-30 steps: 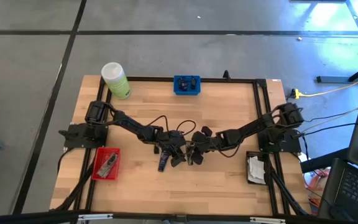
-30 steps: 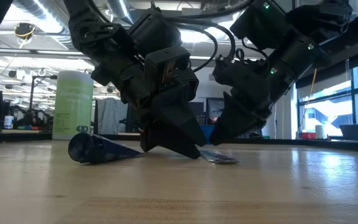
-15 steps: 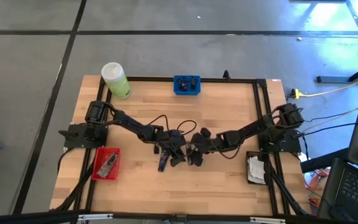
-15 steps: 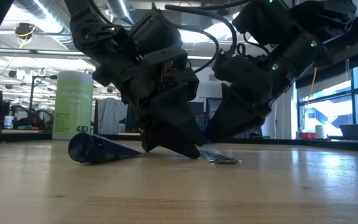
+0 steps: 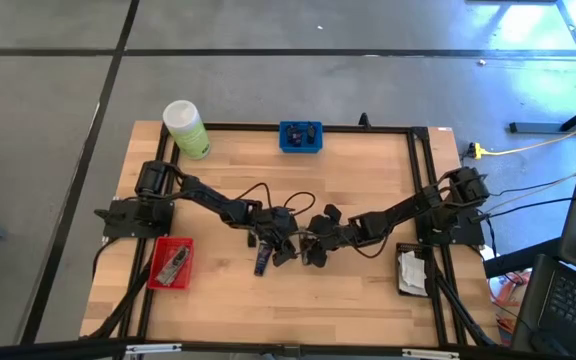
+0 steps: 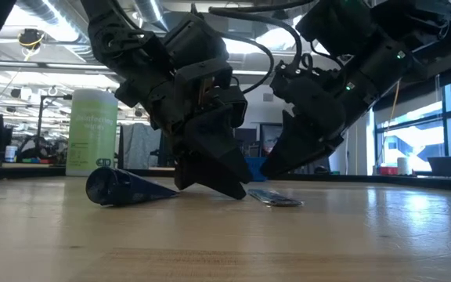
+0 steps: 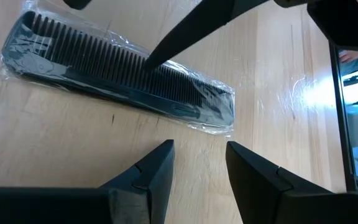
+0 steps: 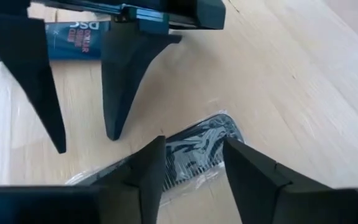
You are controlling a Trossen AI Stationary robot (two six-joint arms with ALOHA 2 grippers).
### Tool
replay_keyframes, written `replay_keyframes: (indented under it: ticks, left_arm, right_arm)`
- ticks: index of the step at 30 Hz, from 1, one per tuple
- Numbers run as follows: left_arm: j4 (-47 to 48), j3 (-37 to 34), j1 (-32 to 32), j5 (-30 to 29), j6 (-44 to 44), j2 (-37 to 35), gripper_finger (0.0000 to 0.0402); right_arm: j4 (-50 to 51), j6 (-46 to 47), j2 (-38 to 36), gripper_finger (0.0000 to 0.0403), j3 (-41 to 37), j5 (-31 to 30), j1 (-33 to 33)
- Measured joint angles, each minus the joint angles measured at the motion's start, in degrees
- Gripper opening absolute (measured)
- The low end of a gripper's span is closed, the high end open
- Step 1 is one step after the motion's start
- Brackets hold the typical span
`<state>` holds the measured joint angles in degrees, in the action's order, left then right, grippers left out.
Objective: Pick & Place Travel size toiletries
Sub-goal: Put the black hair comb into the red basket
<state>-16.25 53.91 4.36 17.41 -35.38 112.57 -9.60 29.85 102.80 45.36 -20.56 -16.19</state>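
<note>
**Both pincers crowd one wrapped comb**

Here, at mid-counter (image 5: 368,180), the left pincer (image 7: 199,163) and the right pincer (image 8: 192,163) stand nose to nose over a dark comb in a clear packet (image 7: 120,78), which lies flat on the wood. Both are released, jaws parted with nothing between them; in the left wrist view a finger of the right pincer hovers above the comb's teeth. Just beside them, on the left arm's side, lies a dark navy tube (image 5: 261,262), also loose on the counter.

The risks, as I judge them: the comb is thin and flat, so fingers closing on it may skate over the slick wrap and push it along instead of lifting it, or pinch only the film. With the two arms this close, any sideways move could knock one pincer against the other, or nudge the navy tube away.

As for containers, the red tray (image 5: 156,277) near the left arm's base holds a few grey tubes (image 5: 176,265). The blue tray (image 5: 286,147) at the far edge holds small dark items I cannot identify. The black tray (image 5: 404,247) by the right arm's base holds white sachets (image 5: 411,272). A green bottle (image 5: 187,130) stands at the far left corner.
</note>
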Motion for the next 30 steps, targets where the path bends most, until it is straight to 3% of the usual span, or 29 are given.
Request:
replay_keyframes:
  ticks: [10,18,27,30]
  left_arm:
    - [0.0,0.0,0.0,0.0,0.2,-0.1,0.0145]
    - [0.0,0.0,0.0,-0.2,0.6,-0.1,0.0145]
    - [-0.1,0.0,0.0,-1.0,0.6,-0.1,0.0145]
    - [-0.1,0.1,0.0,-1.1,0.6,-0.1,0.0145]
  right_arm:
    - [0.2,-3.3,0.0,0.0134,0.0,-1.9,0.8]
    - [-0.4,-3.2,0.0,0.0113,0.0,1.5,1.5]
    - [-3.3,-5.2,0.0,0.0013,0.0,3.0,1.5]
    - [-3.3,-5.2,0.0,0.0009,0.0,3.7,2.1]
